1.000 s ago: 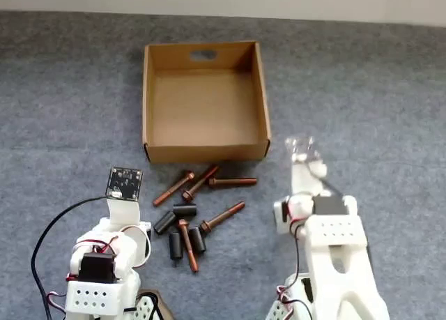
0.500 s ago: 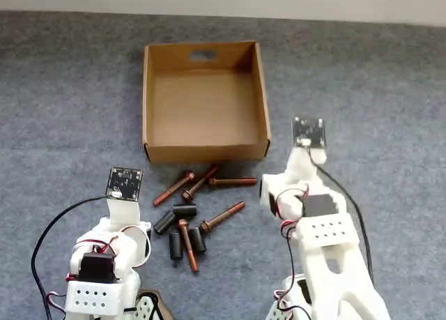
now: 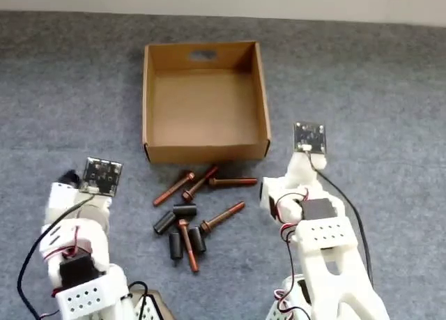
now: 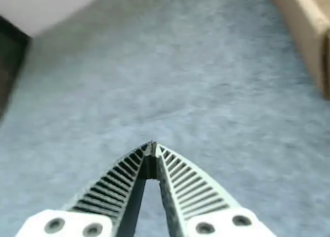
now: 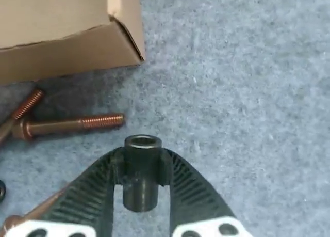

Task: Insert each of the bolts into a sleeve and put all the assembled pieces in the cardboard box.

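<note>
Gripping an upright black cylindrical sleeve [image 5: 140, 188] between clamped fingers, the right gripper [image 5: 140, 157] hangs near the open brown cardboard box [image 3: 148, 104]. Copper-coloured threaded bolts [image 3: 233, 182] and more black sleeves [image 3: 164, 222] lie on grey carpet [image 3: 376, 90] outside its front wall. The left gripper [image 4: 150, 149], fingers together, hovers over carpet.

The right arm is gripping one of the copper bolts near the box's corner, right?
Not quite. The right gripper grips a black sleeve instead, near the corner of the cardboard box; the right wrist view shows it.
</note>
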`<state>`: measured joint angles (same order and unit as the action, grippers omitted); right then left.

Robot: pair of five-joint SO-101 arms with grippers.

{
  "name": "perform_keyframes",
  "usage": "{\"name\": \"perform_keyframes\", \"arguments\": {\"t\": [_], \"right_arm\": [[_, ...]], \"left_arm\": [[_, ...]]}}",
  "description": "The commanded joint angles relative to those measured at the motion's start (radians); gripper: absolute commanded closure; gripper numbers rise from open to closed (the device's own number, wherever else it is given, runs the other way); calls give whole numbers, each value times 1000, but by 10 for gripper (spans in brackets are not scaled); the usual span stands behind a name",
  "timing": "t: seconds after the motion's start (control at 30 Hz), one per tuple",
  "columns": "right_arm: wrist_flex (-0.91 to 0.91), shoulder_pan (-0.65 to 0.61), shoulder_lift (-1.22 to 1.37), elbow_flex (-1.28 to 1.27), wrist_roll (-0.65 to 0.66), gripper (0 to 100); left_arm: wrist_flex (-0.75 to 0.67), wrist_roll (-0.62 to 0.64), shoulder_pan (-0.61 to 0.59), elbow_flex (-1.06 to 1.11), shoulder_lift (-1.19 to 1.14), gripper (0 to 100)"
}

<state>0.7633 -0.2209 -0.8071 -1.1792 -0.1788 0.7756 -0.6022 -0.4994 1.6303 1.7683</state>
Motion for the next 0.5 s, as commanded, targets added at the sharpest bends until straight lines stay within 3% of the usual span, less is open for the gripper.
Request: {"name": "perform_keyframes", "arguments": {"t": [0.0, 0.1, 0.27, 0.47], "right_arm": [[-15, 10, -16, 7, -6, 992], [-15, 10, -16, 5, -6, 992], [-15, 10, -16, 2, -6, 992], [-15, 10, -16, 2, -6, 992]], "left_arm": [[-32, 58, -85, -223, -5, 989], [44, 172, -140, -498, -15, 989], [213, 181, -51, -874, -107, 989], [407, 183, 47, -980, -486, 989]]}}
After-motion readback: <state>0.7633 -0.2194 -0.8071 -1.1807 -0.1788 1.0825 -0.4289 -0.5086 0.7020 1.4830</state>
